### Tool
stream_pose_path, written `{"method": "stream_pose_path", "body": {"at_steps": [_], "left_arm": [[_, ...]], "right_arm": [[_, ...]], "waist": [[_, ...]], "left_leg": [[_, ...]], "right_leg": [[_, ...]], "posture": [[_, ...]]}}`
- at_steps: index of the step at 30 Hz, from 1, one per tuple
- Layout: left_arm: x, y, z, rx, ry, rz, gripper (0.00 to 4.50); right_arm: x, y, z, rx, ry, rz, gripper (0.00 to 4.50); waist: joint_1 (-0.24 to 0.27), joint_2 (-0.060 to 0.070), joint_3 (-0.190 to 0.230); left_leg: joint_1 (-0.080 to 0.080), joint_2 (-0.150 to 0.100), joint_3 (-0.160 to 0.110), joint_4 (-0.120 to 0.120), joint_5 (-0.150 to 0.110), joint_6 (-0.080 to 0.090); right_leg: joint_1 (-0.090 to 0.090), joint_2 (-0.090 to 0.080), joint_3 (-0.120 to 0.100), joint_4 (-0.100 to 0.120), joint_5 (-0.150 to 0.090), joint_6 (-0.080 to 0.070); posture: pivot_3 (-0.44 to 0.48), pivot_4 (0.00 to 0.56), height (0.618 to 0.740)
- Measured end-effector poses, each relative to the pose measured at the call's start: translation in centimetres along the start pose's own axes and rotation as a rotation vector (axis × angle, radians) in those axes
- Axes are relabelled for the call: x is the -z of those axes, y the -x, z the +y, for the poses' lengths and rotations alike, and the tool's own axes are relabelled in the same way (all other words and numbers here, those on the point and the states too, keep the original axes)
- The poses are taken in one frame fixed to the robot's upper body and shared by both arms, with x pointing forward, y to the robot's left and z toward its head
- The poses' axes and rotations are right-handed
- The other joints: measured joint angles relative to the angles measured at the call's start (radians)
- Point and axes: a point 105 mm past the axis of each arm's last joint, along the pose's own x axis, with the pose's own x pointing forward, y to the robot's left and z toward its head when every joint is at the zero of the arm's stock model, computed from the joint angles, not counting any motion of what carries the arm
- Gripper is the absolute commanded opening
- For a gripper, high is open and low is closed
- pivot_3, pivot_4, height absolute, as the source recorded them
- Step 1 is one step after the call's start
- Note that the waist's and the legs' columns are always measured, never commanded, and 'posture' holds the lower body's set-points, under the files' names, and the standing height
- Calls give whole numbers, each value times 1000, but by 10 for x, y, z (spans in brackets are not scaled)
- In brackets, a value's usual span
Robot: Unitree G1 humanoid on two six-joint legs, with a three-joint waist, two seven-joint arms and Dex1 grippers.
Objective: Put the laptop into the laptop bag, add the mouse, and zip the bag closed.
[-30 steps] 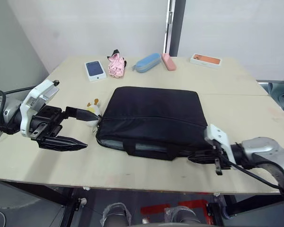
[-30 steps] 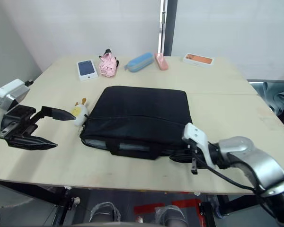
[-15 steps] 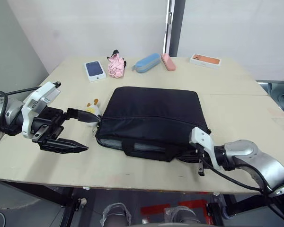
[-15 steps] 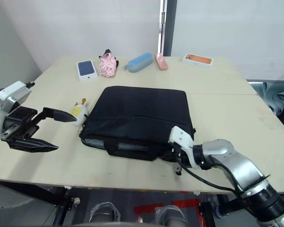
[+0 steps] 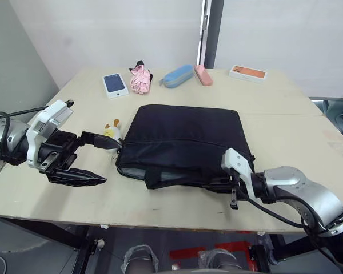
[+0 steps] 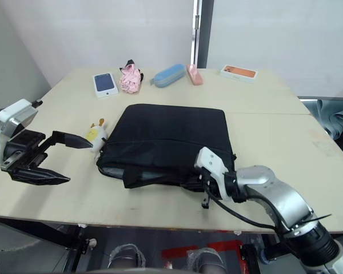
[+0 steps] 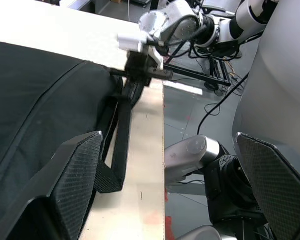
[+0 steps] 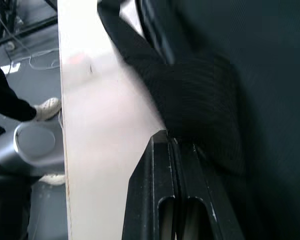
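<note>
right gripper (image 5: 222, 184): fingers pressed together at front edge of flat black fabric laptop bag (image 5: 186, 137), frame centre | left gripper (image 5: 97, 160): wide, beside bag's left end on bench (image 5: 286, 123)

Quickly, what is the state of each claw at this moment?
Left claw: open, holding nothing, beside the laptop bag.
Right claw: fingers pressed together at the bag's front edge; a grip on fabric cannot be told.
</note>
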Motion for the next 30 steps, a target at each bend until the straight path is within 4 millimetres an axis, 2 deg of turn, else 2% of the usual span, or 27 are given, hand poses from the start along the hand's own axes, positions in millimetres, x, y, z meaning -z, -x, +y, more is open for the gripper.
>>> {"method": "stream_pose_path", "body": {"at_steps": [6, 13, 19, 23, 26, 30], "left_arm": [[3, 1, -1, -5, 20, -6, 4500], [2, 4, 0, -17, 23, -13, 4500], [2, 5, 1, -23, 32, -17, 4500], [2, 6, 2, -29, 39, -27, 4500], [2, 6, 2, -29, 42, -31, 4500], [0, 8, 3, -37, 39, -45, 4500]], "right_arm": [[-8, 2, -15, 20, -13, -28, 31], [-32, 1, -27, 13, 10, -95, 31], [-47, -16, -34, -20, 61, -97, 31], [-50, -22, -45, 0, 93, -74, 31], [-43, -27, -53, 19, 118, -34, 31], [-40, -30, -54, 13, 152, -17, 31]], "waist": [[-1, 0, 0], [0, 0, 0], [-3, 0, 0], [-1, 0, 0], [1, 0, 0], [1, 0, 0]], "left_leg": [[0, 0, 0, 1, 0, 0], [0, 0, -1, 3, 0, 0], [0, 0, -1, 4, 0, 0], [-1, 0, -2, 5, 0, 0], [-1, 0, -2, 5, 0, 0], [-1, 0, -2, 5, 0, 0]], "right_leg": [[0, 0, 0, 1, 0, 0], [0, 0, 0, 3, 0, 0], [0, 0, 0, 5, 0, 0], [0, 0, -1, 5, 0, 0], [0, 0, -1, 5, 0, 0], [0, 0, -1, 5, 0, -1]], "posture": [[0, 150, 740], [0, 150, 740], [0, 150, 740], [0, 150, 740], [0, 150, 740], [0, 150, 740]]}}
